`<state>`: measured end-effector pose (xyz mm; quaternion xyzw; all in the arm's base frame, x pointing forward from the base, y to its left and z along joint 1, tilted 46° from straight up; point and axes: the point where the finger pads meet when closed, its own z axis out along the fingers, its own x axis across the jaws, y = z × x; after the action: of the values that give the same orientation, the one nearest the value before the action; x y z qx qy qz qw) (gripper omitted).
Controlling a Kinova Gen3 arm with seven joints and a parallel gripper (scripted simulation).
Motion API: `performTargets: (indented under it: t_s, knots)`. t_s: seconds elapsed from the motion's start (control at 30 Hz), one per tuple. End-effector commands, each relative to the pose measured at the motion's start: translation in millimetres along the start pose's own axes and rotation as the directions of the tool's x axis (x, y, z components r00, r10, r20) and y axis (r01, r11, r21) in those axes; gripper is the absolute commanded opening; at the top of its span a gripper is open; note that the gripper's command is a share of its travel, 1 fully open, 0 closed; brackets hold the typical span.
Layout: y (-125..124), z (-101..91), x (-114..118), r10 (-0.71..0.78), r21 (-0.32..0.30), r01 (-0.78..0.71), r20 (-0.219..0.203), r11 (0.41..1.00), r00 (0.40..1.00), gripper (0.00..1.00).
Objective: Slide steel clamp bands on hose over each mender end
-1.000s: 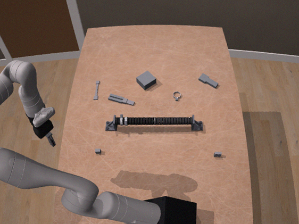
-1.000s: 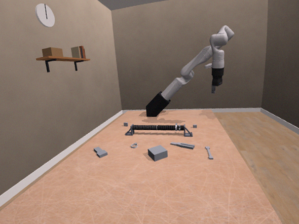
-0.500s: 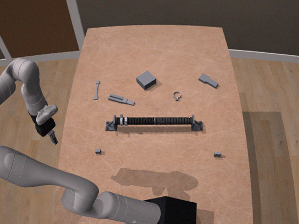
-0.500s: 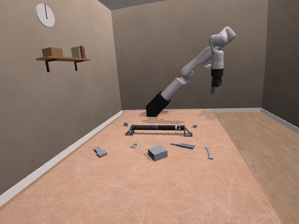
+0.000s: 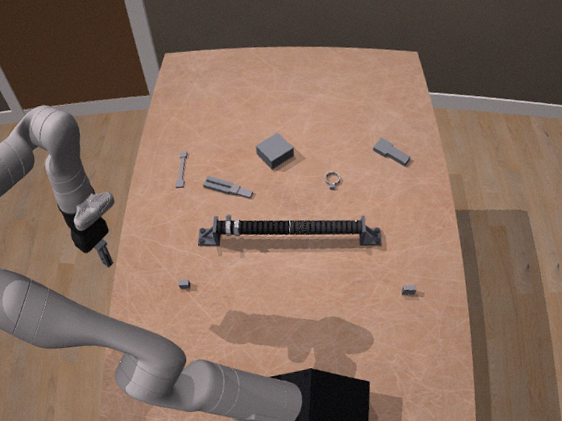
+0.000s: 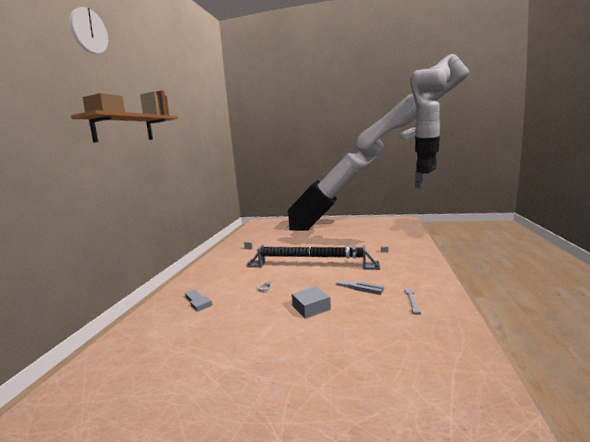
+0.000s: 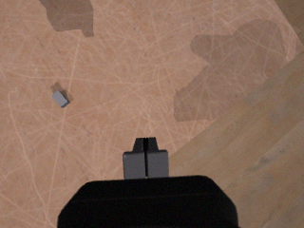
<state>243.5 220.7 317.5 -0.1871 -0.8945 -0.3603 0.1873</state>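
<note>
A black ribbed hose (image 5: 293,225) lies across two grey end stands (image 5: 205,235) (image 5: 371,233) in the middle of the table; it also shows in the exterior view (image 6: 307,251). Two steel clamp bands (image 5: 230,227) sit close together near the hose's left end, next to the left stand; they show near the right stand in the exterior view (image 6: 348,251). A thin pale line (image 5: 291,226) marks the hose's middle. My gripper (image 5: 104,255) is shut and empty, high above the table's left edge, far from the hose. It also shows in the wrist view (image 7: 145,141) and in the exterior view (image 6: 419,180).
A grey block (image 5: 275,149), a loose clamp ring (image 5: 332,178), a flat stepped piece (image 5: 390,151), a slotted tool (image 5: 226,186) and a small wrench (image 5: 181,169) lie behind the hose. Two small grey cubes (image 5: 184,284) (image 5: 409,290) lie in front. The arm's black base (image 5: 318,407) stands at the near edge.
</note>
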Motion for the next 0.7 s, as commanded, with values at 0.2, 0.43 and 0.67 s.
performTargets:
  t_s: [0.2,0.43,0.67]
  knots:
    - [1,2.4,-16,-0.028,-0.006,0.028,0.005,1.0,1.0,0.0]
    - [1,2.4,-16,-0.028,-0.006,0.028,0.005,1.0,1.0,0.0]
    - [1,5.0,-32,-0.059,-0.012,0.059,0.01,0.998,0.998,0.0]
